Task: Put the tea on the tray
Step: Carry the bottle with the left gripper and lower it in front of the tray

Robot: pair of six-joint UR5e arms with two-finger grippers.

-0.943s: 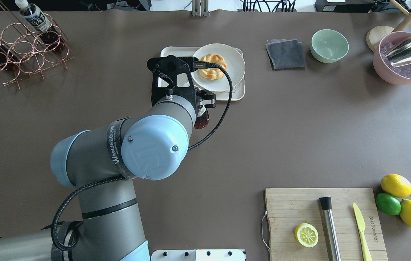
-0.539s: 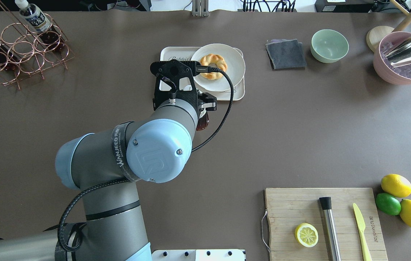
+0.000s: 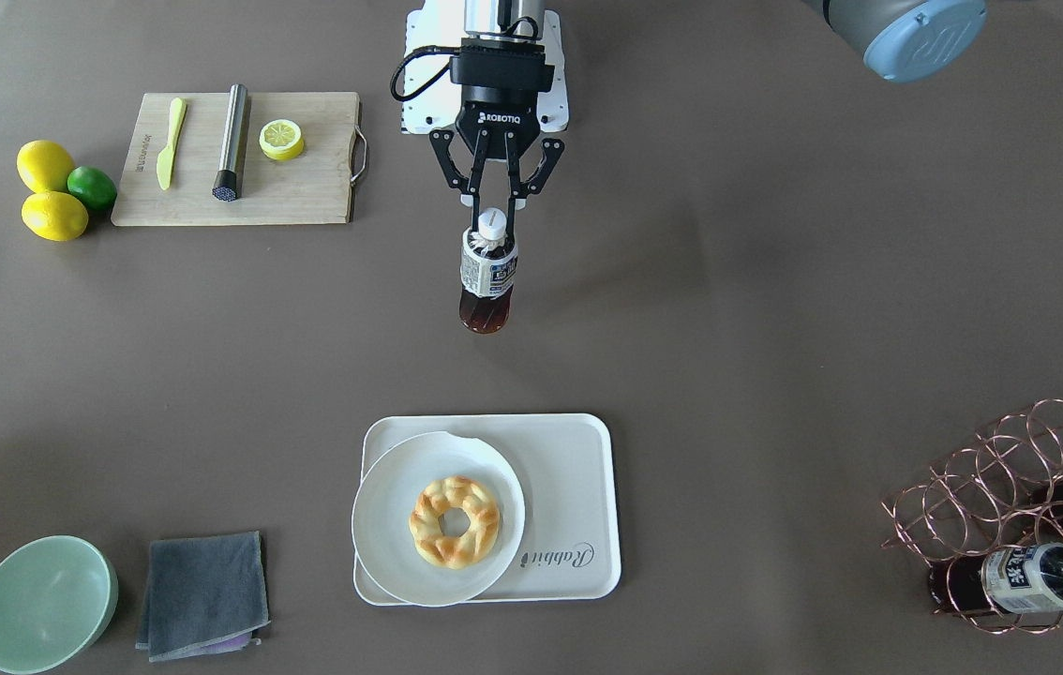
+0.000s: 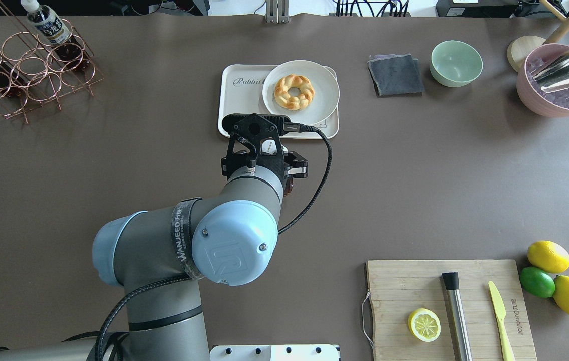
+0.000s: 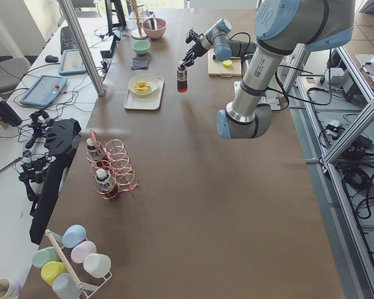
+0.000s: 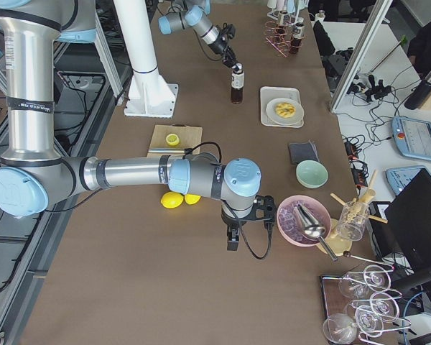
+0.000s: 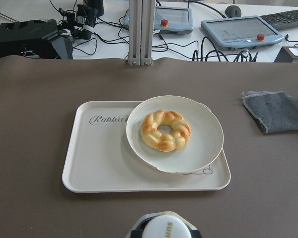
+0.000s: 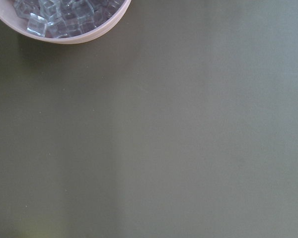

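Note:
My left gripper [image 3: 492, 221] is shut on the tea [image 3: 486, 272], a small bottle of dark liquid with a white cap, gripped at the neck and held upright. It hangs over bare table on the robot's side of the tray [image 3: 574, 487], apart from it. The cream tray with "Rabbit" script lies ahead in the left wrist view [image 7: 97, 161], with the bottle's cap [image 7: 165, 229] at the bottom edge. In the overhead view my wrist hides most of the bottle [image 4: 288, 186]. My right gripper [image 6: 231, 243] shows only in the exterior right view, beside the pink bowl; it is empty, but I cannot tell whether it is open or shut.
A round white plate [image 3: 383, 525] with a braided doughnut [image 3: 455, 521] fills the tray's half on my right. A copper rack [image 4: 28, 70] holds other tea bottles at the far left. A pink bowl of ice [image 4: 560, 100], green bowl [image 4: 456, 62], grey cloth [image 4: 396, 74] and wooden board [image 4: 405, 286] lie to the right.
My left arm has drawn back toward the robot with the tea in its grip, over bare table, a little farther from the tray.

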